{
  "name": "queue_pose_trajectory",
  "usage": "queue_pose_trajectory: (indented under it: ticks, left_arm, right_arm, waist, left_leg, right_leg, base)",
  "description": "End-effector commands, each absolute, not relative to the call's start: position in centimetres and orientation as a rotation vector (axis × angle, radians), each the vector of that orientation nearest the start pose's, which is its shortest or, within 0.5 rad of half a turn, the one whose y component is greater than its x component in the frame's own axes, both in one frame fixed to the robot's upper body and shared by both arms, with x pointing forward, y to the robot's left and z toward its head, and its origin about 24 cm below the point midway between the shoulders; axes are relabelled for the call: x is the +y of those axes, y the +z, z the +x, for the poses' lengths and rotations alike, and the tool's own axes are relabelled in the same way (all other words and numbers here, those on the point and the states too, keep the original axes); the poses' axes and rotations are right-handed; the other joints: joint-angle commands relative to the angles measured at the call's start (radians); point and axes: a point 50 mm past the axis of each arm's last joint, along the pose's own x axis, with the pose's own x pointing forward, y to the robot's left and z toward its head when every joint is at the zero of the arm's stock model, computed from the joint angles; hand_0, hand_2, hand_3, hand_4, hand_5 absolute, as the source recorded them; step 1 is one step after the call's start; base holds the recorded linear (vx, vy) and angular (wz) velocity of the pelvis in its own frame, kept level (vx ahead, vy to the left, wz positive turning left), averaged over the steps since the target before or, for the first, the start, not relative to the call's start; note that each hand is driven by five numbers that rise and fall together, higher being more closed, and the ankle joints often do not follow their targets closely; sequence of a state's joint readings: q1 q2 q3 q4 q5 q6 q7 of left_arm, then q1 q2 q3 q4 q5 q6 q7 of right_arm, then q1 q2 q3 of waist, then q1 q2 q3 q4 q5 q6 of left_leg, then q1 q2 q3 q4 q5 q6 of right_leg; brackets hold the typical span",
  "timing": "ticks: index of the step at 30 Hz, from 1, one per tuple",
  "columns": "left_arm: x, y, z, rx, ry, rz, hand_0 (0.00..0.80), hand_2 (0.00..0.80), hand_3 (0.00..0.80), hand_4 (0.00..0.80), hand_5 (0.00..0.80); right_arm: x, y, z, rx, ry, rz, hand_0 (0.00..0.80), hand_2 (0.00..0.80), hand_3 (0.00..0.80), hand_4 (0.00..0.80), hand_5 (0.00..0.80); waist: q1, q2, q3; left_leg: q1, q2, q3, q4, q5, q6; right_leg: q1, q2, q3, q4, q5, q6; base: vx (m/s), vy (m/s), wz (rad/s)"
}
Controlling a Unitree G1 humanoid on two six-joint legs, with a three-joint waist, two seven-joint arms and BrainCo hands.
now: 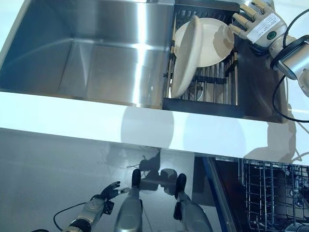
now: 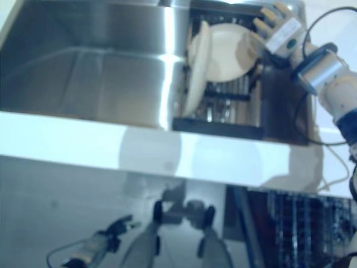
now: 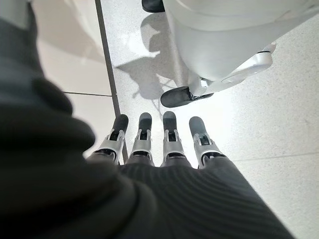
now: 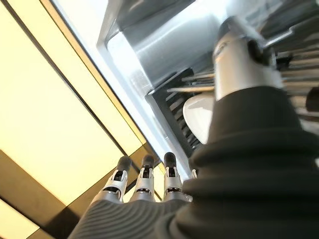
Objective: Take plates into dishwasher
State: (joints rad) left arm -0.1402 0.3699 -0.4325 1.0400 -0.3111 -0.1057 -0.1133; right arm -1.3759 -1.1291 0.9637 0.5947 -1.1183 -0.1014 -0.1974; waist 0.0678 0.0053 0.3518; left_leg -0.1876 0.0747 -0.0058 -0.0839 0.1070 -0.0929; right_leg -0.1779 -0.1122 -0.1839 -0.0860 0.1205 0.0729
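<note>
Left eye view: two cream plates in the dark rack (image 1: 203, 104) at the right end of the steel sink (image 1: 96, 58). The near plate (image 1: 186, 55) stands on edge, tilted; the far plate (image 1: 207, 41) leans behind it, face toward the camera. The right robot hand (image 1: 258, 21) is at the far plate's right rim, fingers straight and spread, fingertips (image 1: 235, 30) at or just over the rim; real contact can't be told, nothing gripped. Right wrist view agrees: fingers (image 4: 144, 181) straight, a plate (image 4: 197, 117) and rack bars beside the thumb. White tabletop (image 1: 72, 116) runs along the sink's near edge. Dishwasher basket (image 1: 273, 193) shows at lower right, below the tabletop. Left robot hand (image 1: 108, 192) hangs low over the floor (image 1: 48, 169), well apart from the plates, fingers straight, holding nothing.
</note>
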Motion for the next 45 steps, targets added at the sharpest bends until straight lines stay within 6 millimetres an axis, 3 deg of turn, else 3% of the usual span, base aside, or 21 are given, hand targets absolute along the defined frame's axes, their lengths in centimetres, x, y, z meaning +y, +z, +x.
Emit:
queue_pose_trajectory:
  ticks: [1, 16, 21, 23, 29, 40, 45]
  left_arm:
    - [22.3, -11.9, 18.5, 0.839, -0.181, 0.242, 0.0, 0.0, 0.0, 0.0, 0.0]
    - [22.2, -12.0, 18.4, 0.847, -0.188, 0.252, 0.0, 0.0, 0.0, 0.0, 0.0]
    - [22.2, -12.1, 18.3, 0.852, -0.191, 0.256, 0.0, 0.0, 0.0, 0.0, 0.0]
    - [22.3, -12.1, 18.3, 0.856, -0.192, 0.257, 0.0, 0.0, 0.0, 0.0, 0.0]
    - [22.1, -12.2, 18.3, 0.86, -0.202, 0.269, 0.0, 0.0, 0.0, 0.0, 0.0]
    - [21.9, -12.2, 18.4, 0.86, -0.201, 0.271, 0.0, 0.0, 0.0, 0.0, 0.0]
    - [21.8, -12.3, 18.5, 0.855, -0.191, 0.26, 0.0, 0.0, 0.0, 0.0, 0.0]
  right_arm:
    - [-23.5, 37.5, 35.6, -0.571, -0.46, -2.59, 0.8, 0.8, 0.8, 0.8, 0.8]
    - [-23.9, 37.4, 35.7, -0.556, -0.463, -2.563, 0.8, 0.8, 0.8, 0.8, 0.8]
    - [-23.9, 37.4, 35.6, -0.599, -0.467, -2.48, 0.8, 0.8, 0.8, 0.8, 0.8]
    - [-23.8, 37.1, 35.7, -0.63, -0.443, -2.45, 0.0, 0.0, 0.0, 0.0, 0.0]
    - [-23.4, 36.6, 35.8, -0.668, -0.386, -2.362, 0.0, 0.0, 0.0, 0.0, 0.0]
    - [-23.9, 37.2, 36.3, -0.477, -0.38, -1.793, 0.0, 0.0, 0.0, 0.0, 0.0]
    - [-23.2, 37.0, 37.0, -0.342, -0.279, -1.575, 0.0, 0.0, 0.0, 0.0, 0.0]
  waist:
    - [0.009, -0.038, -0.008]
    - [0.008, -0.043, -0.024]
    - [0.007, -0.046, -0.037]
    - [0.007, -0.047, -0.042]
    - [0.009, -0.055, -0.051]
    - [0.004, -0.059, -0.048]
    - [0.003, -0.061, -0.042]
  left_leg:
    - [-0.015, -0.007, -0.003, -0.003, -0.013, 0.017]
    - [-0.008, -0.007, -0.003, -0.003, -0.015, 0.017]
    - [-0.002, -0.006, -0.006, -0.003, -0.017, 0.015]
    - [0.002, -0.006, -0.006, -0.003, -0.019, 0.015]
    - [0.007, -0.002, 0.0, -0.003, -0.021, 0.014]
    - [0.019, -0.002, 0.003, -0.003, -0.023, 0.011]
    - [0.02, -0.002, 0.007, -0.003, -0.019, 0.008]
  right_leg:
    - [-0.003, -0.07, 0.0, 0.007, 0.023, 0.08]
    - [0.004, -0.07, 0.002, 0.005, 0.023, 0.08]
    - [0.011, -0.069, 0.003, 0.003, 0.021, 0.081]
    - [0.015, -0.068, 0.004, 0.002, 0.02, 0.081]
    - [0.021, -0.068, 0.003, 0.0, 0.02, 0.081]
    - [0.03, -0.069, 0.005, -0.001, 0.021, 0.078]
    - [0.031, -0.07, 0.006, -0.001, 0.023, 0.075]
  base:
    - [0.0, 0.0, 0.0]
    - [0.0, 0.0, 0.0]
    - [0.0, 0.0, 0.0]
    - [0.0, 0.0, 0.0]
    - [0.0, 0.0, 0.0]
    - [0.0, 0.0, 0.0]
    - [-0.001, 0.03, -0.01]
